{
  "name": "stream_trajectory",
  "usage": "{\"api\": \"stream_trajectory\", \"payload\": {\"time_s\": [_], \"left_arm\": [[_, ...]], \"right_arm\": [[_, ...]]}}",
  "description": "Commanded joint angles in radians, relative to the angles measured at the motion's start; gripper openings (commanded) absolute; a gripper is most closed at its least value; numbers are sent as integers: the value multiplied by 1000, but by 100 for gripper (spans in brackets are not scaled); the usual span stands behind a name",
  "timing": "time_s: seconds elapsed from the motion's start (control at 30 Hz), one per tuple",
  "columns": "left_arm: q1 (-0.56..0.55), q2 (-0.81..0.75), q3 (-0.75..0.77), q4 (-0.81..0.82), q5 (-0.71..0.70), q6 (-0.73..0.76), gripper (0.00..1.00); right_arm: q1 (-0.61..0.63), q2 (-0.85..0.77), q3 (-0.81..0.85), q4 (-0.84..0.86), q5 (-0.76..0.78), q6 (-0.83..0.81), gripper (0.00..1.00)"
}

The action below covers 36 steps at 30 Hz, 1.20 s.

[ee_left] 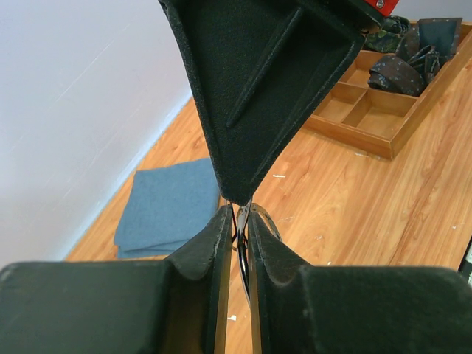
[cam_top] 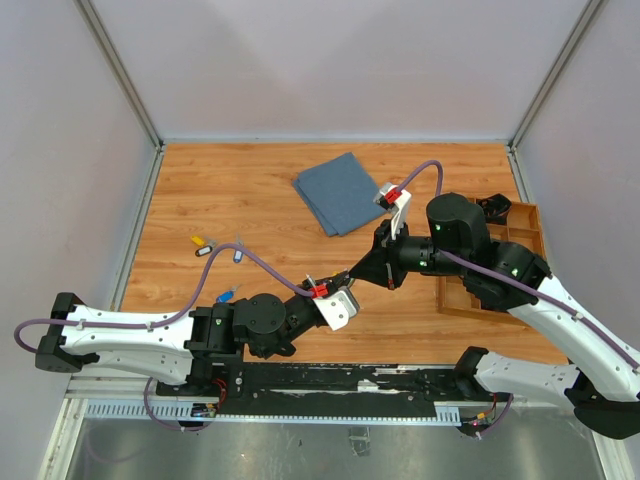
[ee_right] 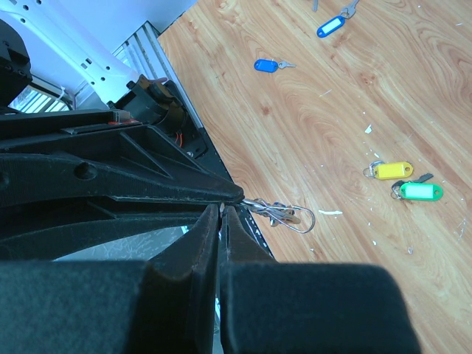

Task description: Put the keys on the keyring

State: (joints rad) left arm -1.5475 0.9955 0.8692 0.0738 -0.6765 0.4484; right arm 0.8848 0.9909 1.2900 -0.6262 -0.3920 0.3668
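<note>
Both grippers meet tip to tip above the middle of the table. My left gripper (cam_top: 340,282) (ee_left: 240,214) is shut on the thin silver keyring (ee_left: 268,220), whose wire runs between its jaws. In the right wrist view the keyring (ee_right: 295,217) sticks out past the left fingertip. My right gripper (cam_top: 360,270) (ee_right: 223,210) is shut, its tip against the ring's top; whether it pinches the wire I cannot tell. The keys lie loose on the table: two yellow-tagged ones (cam_top: 198,240) (ee_right: 391,170), a green-tagged one (ee_right: 420,192), two blue-tagged ones (ee_right: 265,65) (ee_right: 330,26) and a black-tagged one.
A folded blue cloth (cam_top: 340,192) (ee_left: 166,206) lies at the back middle. A wooden compartment tray (cam_top: 537,235) (ee_left: 354,144) stands on the right, with dark rolled fabric items in its far cells. The right arm reaches over the tray.
</note>
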Motion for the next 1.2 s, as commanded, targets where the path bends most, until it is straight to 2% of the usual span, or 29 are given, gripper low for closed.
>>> {"api": "stream_trajectory", "payload": {"time_s": [0.0,0.27,0.5,0.7,0.97,1.17], "left_arm": [[2,-11,16,16,-15,6,17],[2,-11,13,18,-15,6,16],[3,-11,13,18,-15,6,24],[2,-14,13,17,-15,3,18],[2,-20,12,34,-21,10,39],[1,-19,13,43,-23,14,41]], "right_arm": [[15,-28,9,22,21,8,1],[15,-32,9,22,28,8,1],[15,-33,10,22,27,9,1],[14,-29,9,22,21,11,1],[15,-23,-12,48,3,25,1],[15,-20,-13,52,-6,26,1]]}}
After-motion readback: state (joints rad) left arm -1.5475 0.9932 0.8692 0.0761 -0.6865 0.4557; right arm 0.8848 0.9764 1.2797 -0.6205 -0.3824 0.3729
